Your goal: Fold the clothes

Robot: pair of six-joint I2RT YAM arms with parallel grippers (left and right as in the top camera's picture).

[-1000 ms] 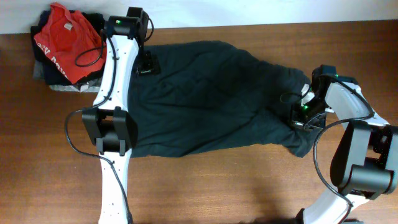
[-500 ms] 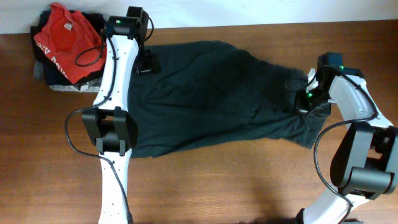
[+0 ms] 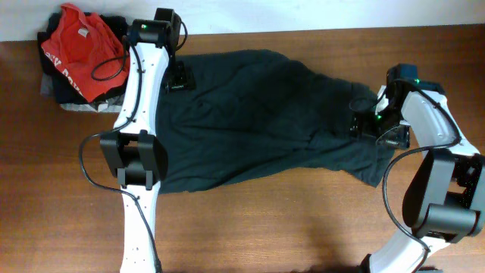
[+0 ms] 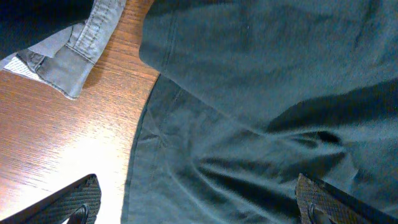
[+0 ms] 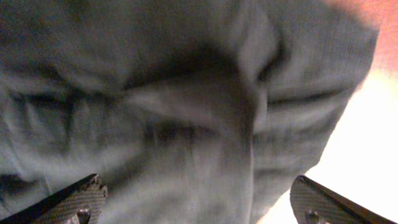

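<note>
Left claw (image 4: pixel 199 208) and right claw (image 5: pixel 196 205) gape wide, holding nothing; clothes (image 3: pixel 258 114) lie lengthwise left-to-right across the surface (image 3: pixel 265 227).

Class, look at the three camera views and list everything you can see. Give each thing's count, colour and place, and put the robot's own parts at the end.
dark garment: one, charcoal-navy, spread wrinkled across the middle of the table
red T-shirt: one, red, on top of the pile at the table's far left corner
grey garment: one, grey, at the bottom of that pile, beside the dark garment's edge
other dark clothes: count unclear, dark, in the pile under the red T-shirt
table: one, brown wood, under everything
arms: two, white with black joints, one on each side
left gripper: one, black, open over the dark garment's far left edge
right gripper: one, black, open over its right end
</note>
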